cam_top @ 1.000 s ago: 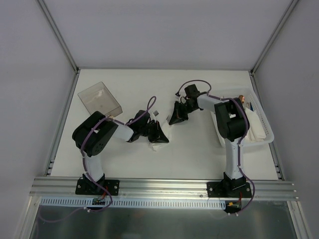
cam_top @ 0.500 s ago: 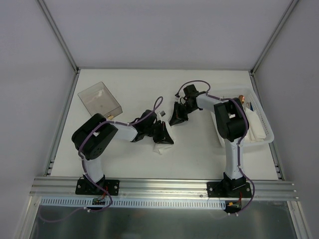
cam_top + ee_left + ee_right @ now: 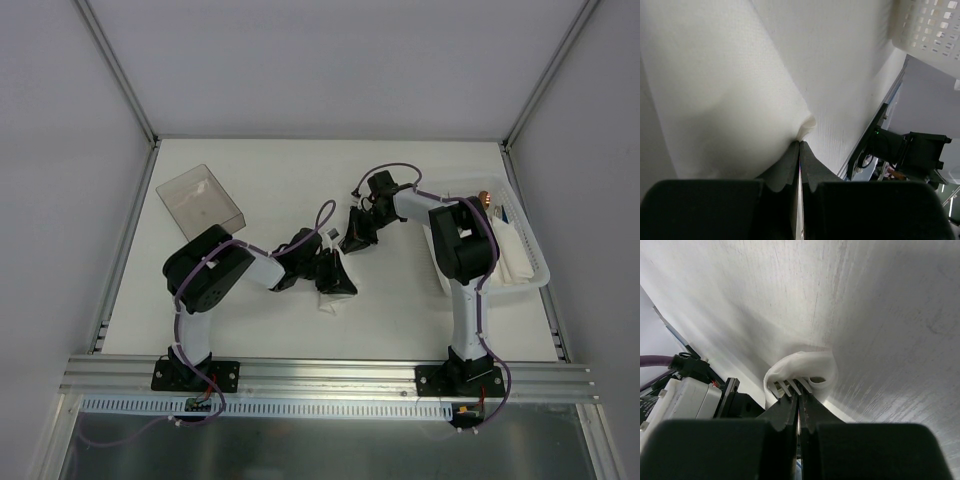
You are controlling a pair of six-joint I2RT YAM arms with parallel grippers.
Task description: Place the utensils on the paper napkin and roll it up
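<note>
— Starting big: white table [image 3: 400, 310]. Over at its right edge, a white basket [image 3: 932, 35]. Back left, a clear box [image 3: 200, 200], well apart from the action.

— And mid-table?

— The napkin [image 3: 730, 90], lying on the tabletop near the centre, bunched and partly rolled, caught at both ends.

— Left claw [image 3: 799, 146]?

— Pressed tight together on a pinch of napkin, with the paper puckered right at the tips.

— Right claw [image 3: 799, 396]?

— Squeezed closed too, on the curled end of the napkin. Tucked inside that curl, fork [image 3: 790, 386] tines, just beside the fingertips. Rest of the fork hidden in the paper.
</note>
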